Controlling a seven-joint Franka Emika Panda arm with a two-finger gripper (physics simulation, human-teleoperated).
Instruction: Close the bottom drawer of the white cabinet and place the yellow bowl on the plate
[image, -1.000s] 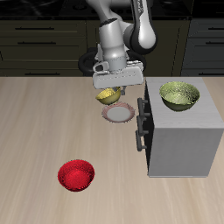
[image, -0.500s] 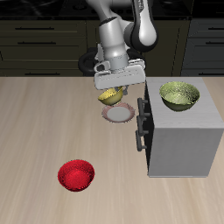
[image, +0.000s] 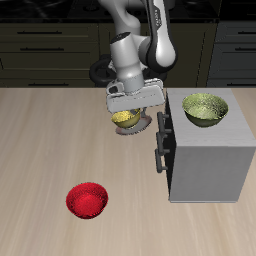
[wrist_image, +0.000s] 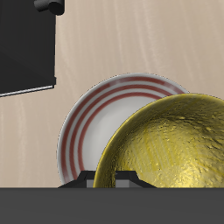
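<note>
My gripper (image: 127, 106) is shut on the rim of the yellow bowl (image: 125, 119) and holds it tilted against the plate (image: 143, 127), which is tipped up on the table beside the white cabinet (image: 208, 155). In the wrist view the yellow bowl (wrist_image: 171, 144) overlaps the plate (wrist_image: 92, 118), whose rim has pinkish-red rings. The cabinet's drawers sit flush with its front, with dark bar handles (image: 161, 152); I cannot single out the bottom drawer.
A wider, pale greenish-yellow bowl (image: 204, 108) stands on the cabinet's top. A red bowl (image: 87, 200) sits on the table near the front edge. A dark cabinet part (wrist_image: 26, 48) shows in the wrist view.
My gripper has come down with the yellow bowl and tilted, so the bowl now presses on the plate and has tipped it.
</note>
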